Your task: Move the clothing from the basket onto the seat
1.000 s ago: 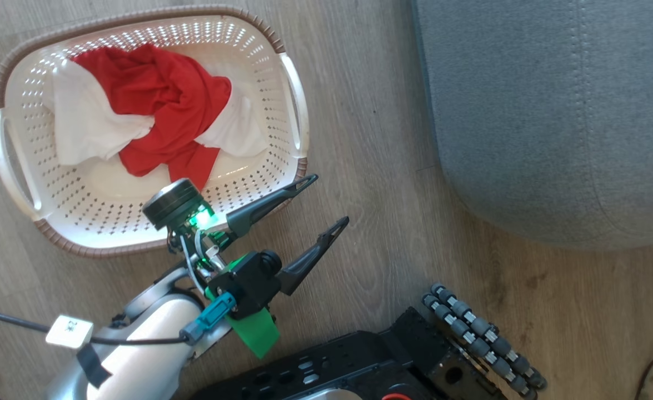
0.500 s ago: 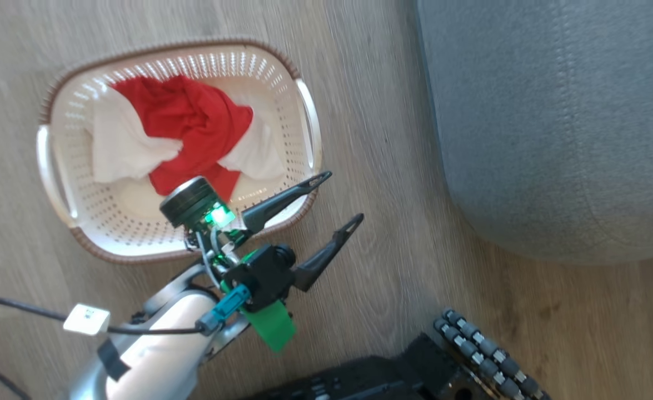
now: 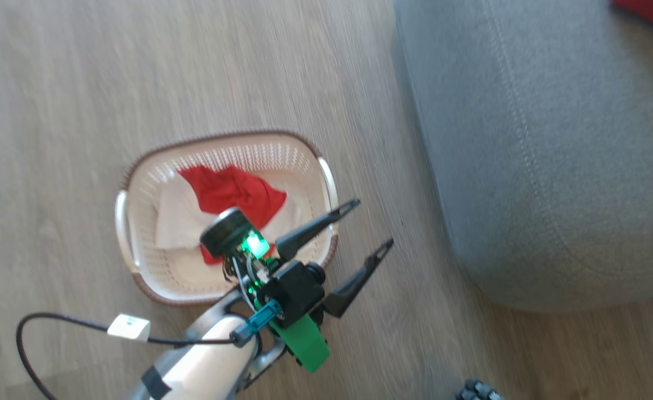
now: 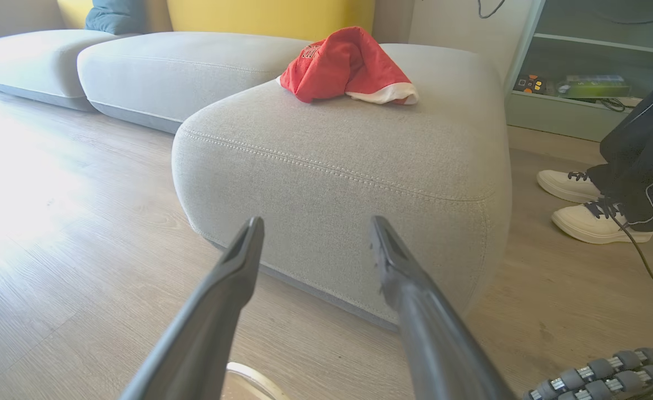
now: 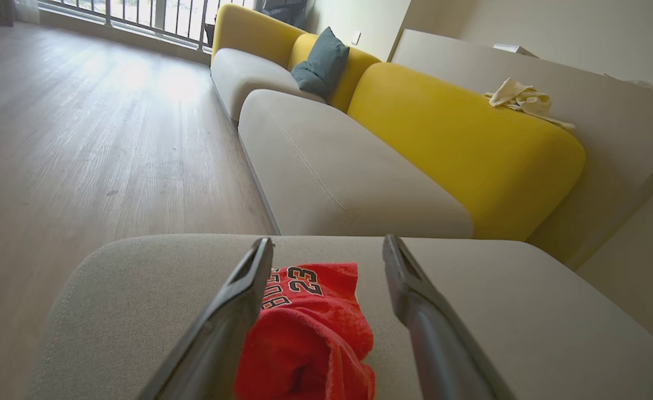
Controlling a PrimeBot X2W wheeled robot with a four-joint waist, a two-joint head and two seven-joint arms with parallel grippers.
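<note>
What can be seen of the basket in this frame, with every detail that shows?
The basket is a small rounded-rectangular cream plastic tub with perforated walls, a brown braided rim and a white handle at each short end. It stands upright on the wooden floor, apart from the grey seat. A crumpled red-and-white garment lies inside. The left gripper, open, overlaps its near right corner in the head view; whether it touches cannot be told.

Head view farther back: basket (image 3: 237,156) smaller in frame, clothing (image 3: 646,8) newly visible on seat (image 3: 526,166).
</note>
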